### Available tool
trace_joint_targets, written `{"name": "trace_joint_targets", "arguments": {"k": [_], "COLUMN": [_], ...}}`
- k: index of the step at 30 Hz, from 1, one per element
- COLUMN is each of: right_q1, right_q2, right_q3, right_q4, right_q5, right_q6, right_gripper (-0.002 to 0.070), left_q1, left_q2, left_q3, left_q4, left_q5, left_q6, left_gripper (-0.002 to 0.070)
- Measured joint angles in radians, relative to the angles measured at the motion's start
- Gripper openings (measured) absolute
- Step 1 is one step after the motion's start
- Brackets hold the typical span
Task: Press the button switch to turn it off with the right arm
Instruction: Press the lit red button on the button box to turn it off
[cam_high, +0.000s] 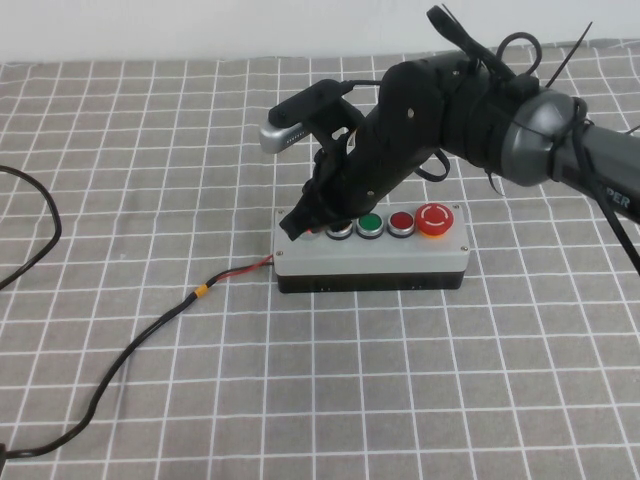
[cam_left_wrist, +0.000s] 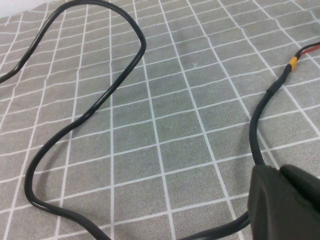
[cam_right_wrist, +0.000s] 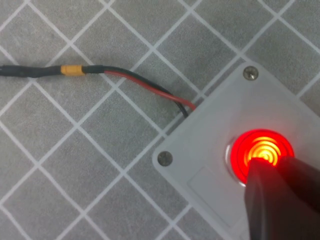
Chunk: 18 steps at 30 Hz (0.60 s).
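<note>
The counter (cam_high: 150, 400) under its grey checked cloth takes up the whole view, and my right arm (cam_high: 480, 110) reaches in over it from the far right, bent down toward the middle. The box (cam_high: 370, 258) sits flat near the centre of the counter, grey on top over a black base, with its row of buttons facing up. A black cable (cam_high: 130, 350) runs from the box's left end across the cloth toward the near left corner, and a second loop of it lies at the far left edge. My right hand (cam_high: 298, 222) is down on the left end of the box, its fingers pressed together into one dark tip with no gap showing. That tip touches the button (cam_right_wrist: 260, 147) at the left end of the row, which glows red around it in the right wrist view. To the right of it along the row stand a dark button (cam_high: 340, 228), a green one (cam_high: 370, 223), a red one (cam_high: 401, 221) and a large red mushroom cap (cam_high: 435, 218), all apart from my hand. My left hand (cam_left_wrist: 285, 205) shows only in its own wrist view, over the cloth just beside the cable, fingers together as well. Red wires (cam_high: 250, 268) join the cable to the box, past a yellow band (cam_high: 202, 291).
</note>
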Motion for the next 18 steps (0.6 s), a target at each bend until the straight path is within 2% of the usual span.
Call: {"name": "trace_joint_targets", "arguments": {"k": [10,18], "right_q1": [0.0,0.0], "right_q2": [0.007,0.027], "right_q3": [-0.011,-0.114], "right_q4": [-0.002,-0.004], "right_q5": [-0.002,0.007], "right_q6": [0.001,0.001], "right_gripper": [0.003,0.003], "left_q1": [0.0,0.0], "left_q2": [0.0,0.0], "left_q3": [0.0,0.0], "left_q4": [0.002,0.002], "left_q5": [0.0,0.0], "left_q6": [0.0,0.0], "left_gripper": [-0.0003,-0.0003]}}
